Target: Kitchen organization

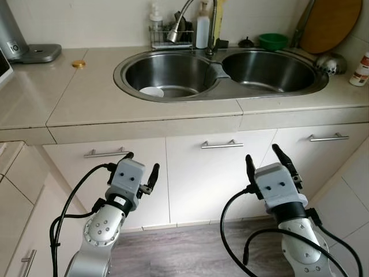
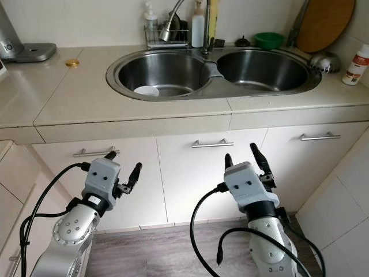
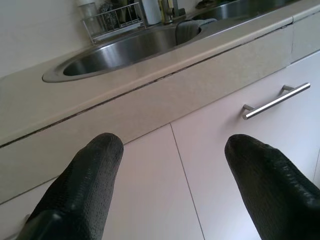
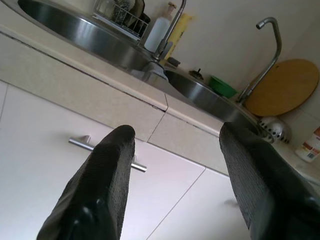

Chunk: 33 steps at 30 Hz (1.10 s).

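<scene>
Beige stone desk [image 1: 92, 95] spanning the width of the head views, meeting a pale tiled wall at the back. Row of white cabinet doors [image 1: 202, 179] beneath it, each with a horizontal brushed-metal bar handle [image 1: 221, 145]; grey wood-look floor [image 1: 184, 248] at their foot. Stainless-steel double-bowl sink [image 1: 219, 72] set into the desk, a curved metal faucet [image 1: 183, 17] rising behind the divider between its bowls. Round wooden cutting board [image 1: 331, 23] leaning upright against the wall at the far right corner. Left end effector [image 1: 140, 169], two black fingers spread wide and holding nothing, raised in front of the leftmost cabinet door below the desk edge. Right end effector [image 1: 267, 160], fingers likewise spread wide and holding nothing, raised in front of the cabinet doors under the right bowl. Grey appliance base [image 1: 34, 53] at the far left rear of the desk. Wire rack [image 1: 170, 37] behind the left bowl, with a white plastic bottle [image 1: 202, 26] just beside it. Perforated metal ladle or strainer [image 1: 330, 62] lying on the desk below the cutting board. Green round bowl [image 1: 272, 40] behind the right bowl of the sink. White dish [image 1: 151, 91] lying in the bottom of the left bowl. White bottle with red label [image 1: 361, 69] at the right edge of the desk. Small gold-coloured round lid [image 1: 78, 64] lying on the desk left of the sink, well apart from it.
</scene>
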Motion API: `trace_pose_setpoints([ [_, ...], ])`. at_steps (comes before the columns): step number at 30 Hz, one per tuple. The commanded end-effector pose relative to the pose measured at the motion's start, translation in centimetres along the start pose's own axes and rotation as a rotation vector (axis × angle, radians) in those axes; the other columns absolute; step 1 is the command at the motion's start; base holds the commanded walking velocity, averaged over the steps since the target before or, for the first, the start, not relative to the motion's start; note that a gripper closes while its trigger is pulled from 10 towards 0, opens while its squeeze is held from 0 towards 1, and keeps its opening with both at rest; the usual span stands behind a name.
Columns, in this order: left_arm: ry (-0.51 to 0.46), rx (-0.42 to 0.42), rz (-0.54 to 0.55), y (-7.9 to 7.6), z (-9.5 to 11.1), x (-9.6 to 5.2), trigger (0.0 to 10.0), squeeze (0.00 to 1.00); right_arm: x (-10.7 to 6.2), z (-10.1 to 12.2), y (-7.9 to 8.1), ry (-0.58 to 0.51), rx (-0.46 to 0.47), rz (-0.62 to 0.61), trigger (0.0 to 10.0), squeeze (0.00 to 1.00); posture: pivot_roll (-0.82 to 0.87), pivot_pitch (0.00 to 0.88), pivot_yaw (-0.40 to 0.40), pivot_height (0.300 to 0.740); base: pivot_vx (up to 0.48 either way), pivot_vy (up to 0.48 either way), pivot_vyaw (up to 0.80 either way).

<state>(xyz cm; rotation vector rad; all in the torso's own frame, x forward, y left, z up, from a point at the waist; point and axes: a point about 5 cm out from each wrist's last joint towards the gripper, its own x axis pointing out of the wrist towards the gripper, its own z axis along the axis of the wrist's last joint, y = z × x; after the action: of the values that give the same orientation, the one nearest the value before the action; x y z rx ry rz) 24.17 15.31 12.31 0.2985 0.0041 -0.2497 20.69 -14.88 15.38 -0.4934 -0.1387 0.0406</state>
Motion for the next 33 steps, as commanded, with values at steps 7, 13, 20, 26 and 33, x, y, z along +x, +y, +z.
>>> trace_pose_setpoints([
  [7,-0.01,-0.025,-0.004,-0.4,-0.5,0.4,10.0,0.0,-0.7,-1.9,0.3,0.096,0.104,0.005,10.0,0.0,-0.09,0.0,-0.029,0.74,0.0,0.0,0.0],
  [13,-0.01,-0.033,-0.01,-0.7,-0.7,0.9,10.0,0.0,-0.4,-2.1,0.3,0.08,0.137,0.005,10.0,0.0,-0.11,0.0,-0.018,0.74,0.0,0.0,0.0],
  [20,-0.019,-0.04,-0.021,-0.8,-0.7,1.0,10.0,0.0,-0.6,-2.0,0.2,0.066,0.144,-0.012,10.0,0.0,-0.11,0.0,-0.01,0.74,0.0,0.0,0.0],
  [26,-0.043,-0.053,-0.037,-0.8,-0.5,0.9,10.0,0.0,-0.6,-1.8,0.1,0.057,0.146,-0.023,10.0,0.0,-0.1,0.0,-0.012,0.74,0.0,0.0,0.0],
  [33,-0.046,-0.067,-0.049,-0.8,-0.4,1.1,10.0,0.0,-0.3,-1.6,0.0,0.049,0.142,-0.03,10.0,0.0,-0.11,0.0,-0.005,0.74,0.0,0.0,0.0],
])
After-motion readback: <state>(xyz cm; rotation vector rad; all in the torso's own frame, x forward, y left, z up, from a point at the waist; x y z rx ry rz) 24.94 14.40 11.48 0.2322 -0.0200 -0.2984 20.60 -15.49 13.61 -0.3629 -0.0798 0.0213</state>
